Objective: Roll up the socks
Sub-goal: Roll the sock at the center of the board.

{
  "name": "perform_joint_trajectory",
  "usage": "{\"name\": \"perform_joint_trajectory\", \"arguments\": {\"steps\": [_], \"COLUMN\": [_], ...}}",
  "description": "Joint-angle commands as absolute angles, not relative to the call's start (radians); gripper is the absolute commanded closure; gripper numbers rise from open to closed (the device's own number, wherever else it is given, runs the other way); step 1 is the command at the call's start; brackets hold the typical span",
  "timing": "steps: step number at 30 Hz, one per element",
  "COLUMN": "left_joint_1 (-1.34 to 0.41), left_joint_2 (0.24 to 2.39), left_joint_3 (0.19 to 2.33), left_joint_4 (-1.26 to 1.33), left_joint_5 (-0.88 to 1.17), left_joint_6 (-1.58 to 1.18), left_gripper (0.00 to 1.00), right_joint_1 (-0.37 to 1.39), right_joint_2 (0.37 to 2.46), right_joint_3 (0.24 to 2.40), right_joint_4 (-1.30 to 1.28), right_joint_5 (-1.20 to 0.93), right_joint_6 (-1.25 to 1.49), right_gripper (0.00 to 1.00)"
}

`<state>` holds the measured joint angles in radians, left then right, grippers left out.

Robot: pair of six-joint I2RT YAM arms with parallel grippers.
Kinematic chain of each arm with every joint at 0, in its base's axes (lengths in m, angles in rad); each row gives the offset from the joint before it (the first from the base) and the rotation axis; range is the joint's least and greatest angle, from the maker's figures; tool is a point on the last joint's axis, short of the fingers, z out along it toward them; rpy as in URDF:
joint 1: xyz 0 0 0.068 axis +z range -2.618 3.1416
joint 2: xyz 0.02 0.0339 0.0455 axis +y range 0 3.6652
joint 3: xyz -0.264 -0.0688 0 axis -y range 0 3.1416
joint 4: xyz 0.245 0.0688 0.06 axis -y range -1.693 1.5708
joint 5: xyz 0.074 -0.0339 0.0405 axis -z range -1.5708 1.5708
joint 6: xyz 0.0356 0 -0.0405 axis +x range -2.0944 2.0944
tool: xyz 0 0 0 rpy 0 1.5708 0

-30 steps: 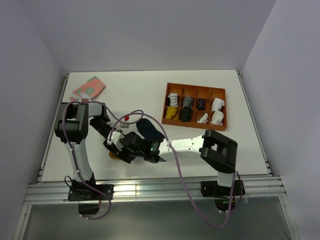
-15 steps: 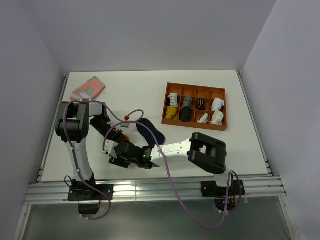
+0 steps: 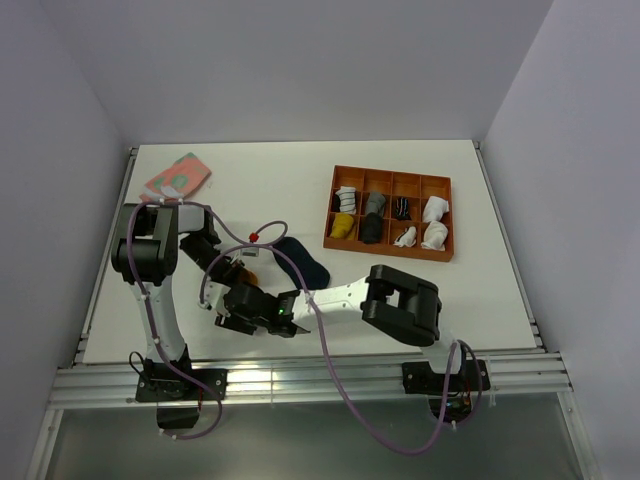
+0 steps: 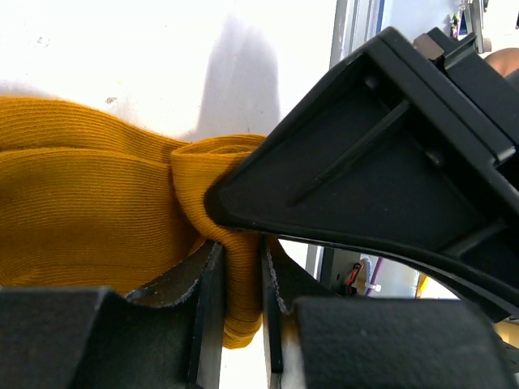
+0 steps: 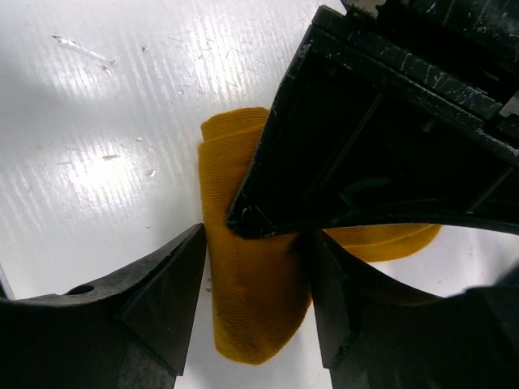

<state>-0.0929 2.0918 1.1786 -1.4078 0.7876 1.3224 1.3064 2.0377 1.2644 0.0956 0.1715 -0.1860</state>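
Observation:
The mustard sock (image 4: 81, 203) lies on the white table, with one end folded up. My left gripper (image 4: 240, 275) is shut on that fold. In the right wrist view the sock's end (image 5: 251, 316) sits between my right gripper's (image 5: 257, 233) fingers, which are still open around it, with the left gripper's black body just above. In the top view both grippers, left (image 3: 237, 272) and right (image 3: 228, 308), meet at the near left and hide most of this sock. The navy sock (image 3: 300, 260) lies flat just to their right, touched by neither.
An orange tray (image 3: 390, 171) of rolled socks stands at the back right. A pink-and-green folded cloth (image 3: 177, 177) lies at the back left. The right arm stretches low across the table's near side. The table's near edge is close to the grippers.
My right gripper has come down to the mustard sock's end beside the left gripper. The left gripper has kept its hold.

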Motion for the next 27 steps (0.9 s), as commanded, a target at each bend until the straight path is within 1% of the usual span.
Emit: {"name": "perform_joint_trajectory", "arguments": {"steps": [1, 4, 6, 7, 8, 9, 11, 14, 16, 19, 27], "left_joint_1": [-0.092, -0.092, -0.092, -0.092, -0.092, -0.091, -0.091, -0.081, -0.071, -0.054, -0.011], "left_joint_2": [2.095, 2.089, 2.088, 2.086, 2.085, 2.085, 2.08, 2.069, 2.062, 2.046, 2.022], "left_joint_3": [1.175, 1.178, 1.184, 1.187, 1.19, 1.199, 1.21, 1.241, 1.269, 1.293, 1.315], "left_joint_4": [-1.374, -1.374, -1.374, -1.374, -1.374, -1.374, -1.373, -1.371, -1.37, -1.368, -1.318], "left_joint_5": [0.722, 0.732, 0.738, 0.742, 0.744, 0.755, 0.768, 0.804, 0.828, 0.85, 0.85], "left_joint_6": [1.368, 1.371, 1.368, 1.367, 1.365, 1.361, 1.348, 1.333, 1.321, 1.309, 1.259], "left_gripper": [0.89, 0.84, 0.82, 0.8, 0.79, 0.75, 0.72, 0.68, 0.67, 0.64, 0.6], "right_joint_1": [1.293, 1.292, 1.292, 1.29, 1.292, 1.29, 1.292, 1.292, 1.29, 1.292, 1.292], "right_joint_2": [2.074, 2.085, 2.086, 2.088, 2.088, 2.089, 2.083, 2.068, 2.059, 2.051, 2.028], "right_joint_3": [1.296, 1.289, 1.284, 1.281, 1.279, 1.273, 1.266, 1.25, 1.244, 1.233, 1.203], "right_joint_4": [0.092, 0.083, 0.078, 0.078, 0.08, 0.08, 0.08, 0.077, 0.075, 0.066, 0.055], "right_joint_5": [0.178, 0.181, 0.19, 0.192, 0.193, 0.193, 0.196, 0.199, 0.204, 0.21, 0.218], "right_joint_6": [-0.206, -0.207, -0.209, -0.207, -0.206, -0.204, -0.201, -0.193, -0.189, -0.183, -0.166], "right_gripper": [0.42, 0.45, 0.5, 0.56, 0.66, 0.67, 0.69, 0.82, 0.87, 0.88, 0.9]}}
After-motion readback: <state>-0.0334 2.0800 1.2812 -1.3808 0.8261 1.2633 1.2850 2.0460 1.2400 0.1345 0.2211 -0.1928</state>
